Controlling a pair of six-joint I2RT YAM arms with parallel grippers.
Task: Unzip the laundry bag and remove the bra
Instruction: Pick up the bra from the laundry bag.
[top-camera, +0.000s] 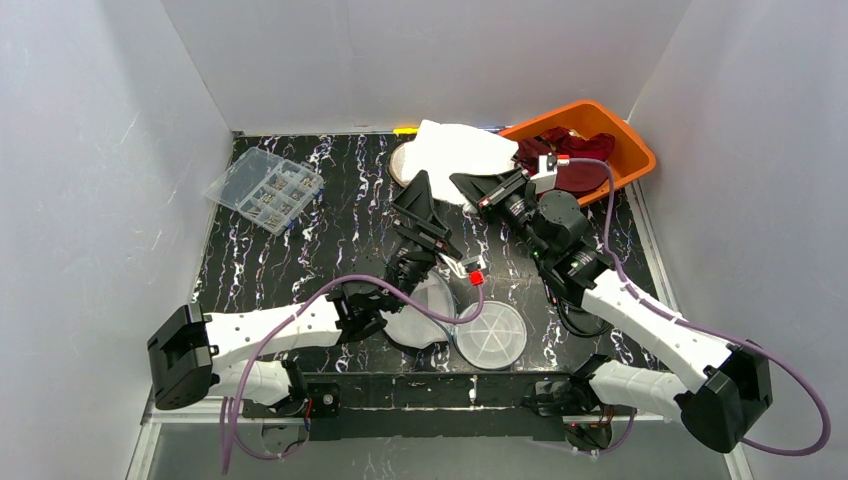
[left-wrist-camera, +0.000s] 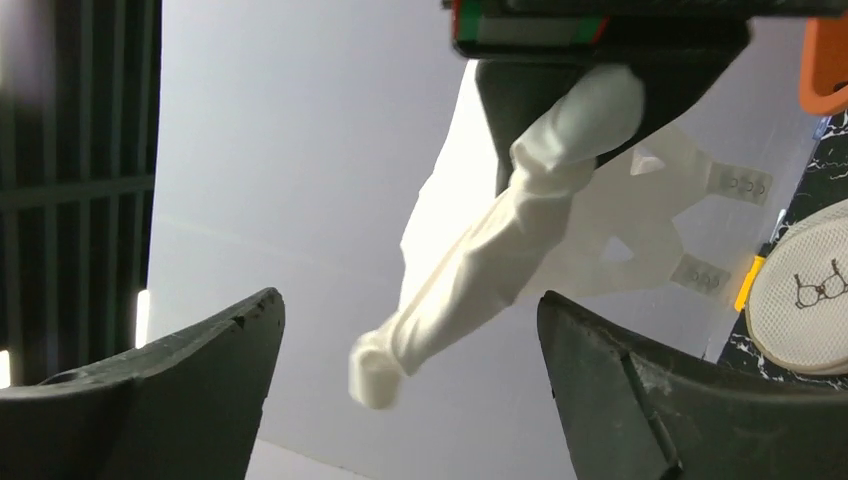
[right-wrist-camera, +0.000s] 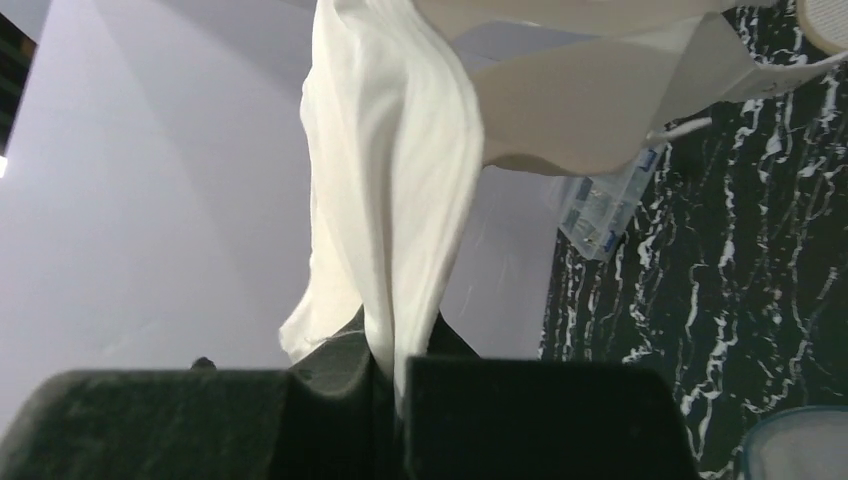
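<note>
Black marbled table (top-camera: 340, 230), clear compartment box (top-camera: 264, 188), orange bin (top-camera: 636, 148), round clear lid (top-camera: 490, 336)

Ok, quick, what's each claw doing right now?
Left claw: open, nothing between its fingers.
Right claw: closed, holding the white bra.

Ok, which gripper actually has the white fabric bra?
The right gripper, shut on the white fabric bra; the left gripper stands open, holding nothing.
</note>
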